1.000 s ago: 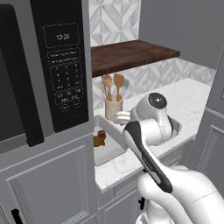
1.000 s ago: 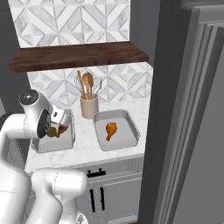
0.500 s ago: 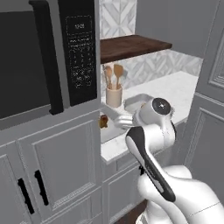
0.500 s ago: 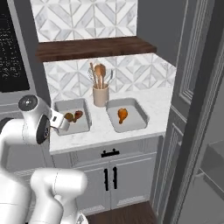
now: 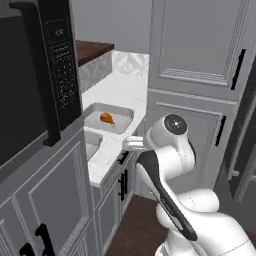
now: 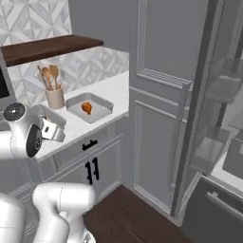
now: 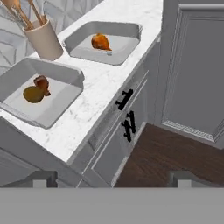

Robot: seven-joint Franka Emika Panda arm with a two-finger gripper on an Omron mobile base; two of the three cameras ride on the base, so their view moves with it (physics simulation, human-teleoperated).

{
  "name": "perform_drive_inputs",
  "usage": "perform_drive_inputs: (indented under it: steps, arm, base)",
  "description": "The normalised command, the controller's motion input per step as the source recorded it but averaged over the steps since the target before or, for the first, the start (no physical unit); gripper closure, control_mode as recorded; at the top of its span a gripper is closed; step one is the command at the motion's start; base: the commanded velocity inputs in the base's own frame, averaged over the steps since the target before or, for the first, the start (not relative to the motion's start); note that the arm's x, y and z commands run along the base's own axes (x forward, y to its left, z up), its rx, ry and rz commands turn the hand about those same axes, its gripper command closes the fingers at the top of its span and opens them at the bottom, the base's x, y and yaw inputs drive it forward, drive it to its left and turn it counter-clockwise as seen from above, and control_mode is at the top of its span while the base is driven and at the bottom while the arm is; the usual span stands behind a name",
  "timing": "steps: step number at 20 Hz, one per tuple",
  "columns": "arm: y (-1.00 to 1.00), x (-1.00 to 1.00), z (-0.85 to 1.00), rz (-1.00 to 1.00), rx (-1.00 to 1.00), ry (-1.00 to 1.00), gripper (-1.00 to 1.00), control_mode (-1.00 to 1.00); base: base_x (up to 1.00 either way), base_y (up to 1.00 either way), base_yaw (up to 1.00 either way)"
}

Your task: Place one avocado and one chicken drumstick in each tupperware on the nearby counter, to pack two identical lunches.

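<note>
Two light-grey tupperwares sit on the white counter (image 7: 103,78). The nearer tupperware (image 7: 65,103) holds a mustard-brown avocado (image 7: 32,94) touching a reddish chicken drumstick (image 7: 42,82). In the farther tupperware (image 7: 124,46) lies one orange drumstick (image 7: 100,42), also seen from the bases (image 5: 106,118) (image 6: 87,107). My gripper (image 7: 113,179) hovers off the counter's front edge, above the cabinet fronts, open with nothing between its fingers. The base views show the gripper (image 5: 132,144) (image 6: 52,132) beside the counter edge, apart from both trays.
A beige crock (image 7: 43,41) of wooden utensils stands behind the trays against the tiled wall. A black microwave (image 5: 60,75) hangs at the left and hides part of the nearer tray. Tall grey cabinet panels (image 5: 200,75) rise right of the counter; dark wood floor (image 7: 175,162) lies below.
The whole picture has shifted: the base has moved, so the counter sits further left and the tall cabinets fill the right. The gripper has come off the nearer tray and stays open.
</note>
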Motion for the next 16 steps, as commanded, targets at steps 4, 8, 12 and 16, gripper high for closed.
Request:
perform_drive_inputs:
  steps: [4,8,12,16]
  arm:
    - [0.00,0.00,0.00,0.00,0.00,0.00,-1.00,1.00]
    - [0.00,0.00,0.00,0.00,0.00,0.00,-1.00,1.00]
    - [0.00,0.00,0.00,0.00,0.00,0.00,-1.00,1.00]
    - [0.00,0.00,0.00,0.00,0.00,0.00,-1.00,1.00]
  base:
    - [-0.67,0.19,-0.92]
    - [-0.71,0.14,-0.88]
    - [0.18,-1.00,-0.63]
    - [0.72,-1.00,-0.35]
